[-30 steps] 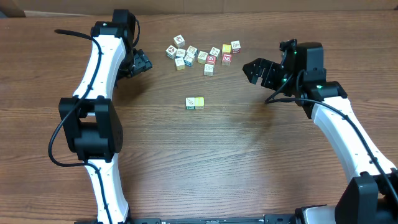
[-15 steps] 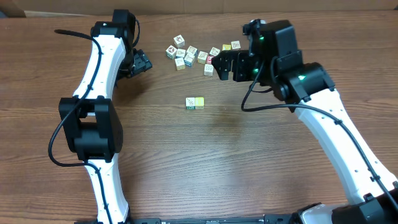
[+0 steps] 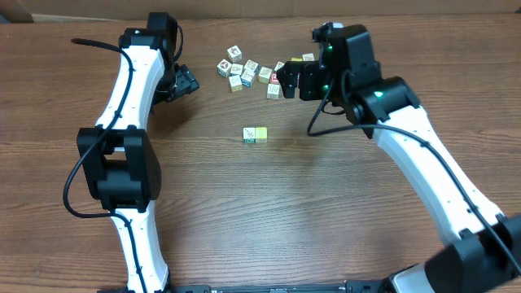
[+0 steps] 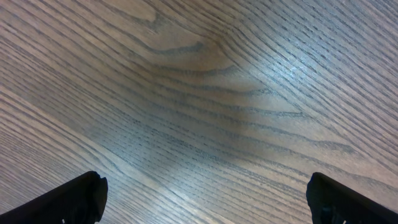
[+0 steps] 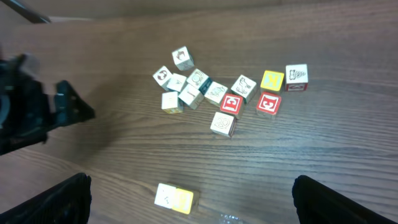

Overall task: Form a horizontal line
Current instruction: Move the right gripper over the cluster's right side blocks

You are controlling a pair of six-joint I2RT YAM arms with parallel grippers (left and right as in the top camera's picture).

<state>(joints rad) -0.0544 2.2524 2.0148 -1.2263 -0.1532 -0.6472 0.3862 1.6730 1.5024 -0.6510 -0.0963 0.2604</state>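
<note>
Wood tabletop (image 3: 269, 212) carries a two-cube row (image 3: 255, 134); left tool (image 3: 188, 84) and right tool (image 3: 286, 84) gape open

Even bright light, soft shadows

A brown wooden table (image 3: 326, 212) with a strong grain fills every view (the left wrist view gives only bare wood under a soft shadow). At its far side, about the middle, lies a loose cluster of small picture cubes (image 3: 244, 72), irregular and mostly white-faced. Toward its right end sit two red-faced cubes (image 5: 231, 103), a yellow cube (image 5: 272, 80) and, farthest right, a white cube (image 5: 296, 74). A white and a yellow cube (image 5: 223, 124) lie together on the near side. A pale shape (image 3: 12, 10) shows past the far left corner, too little of it to name.
</note>
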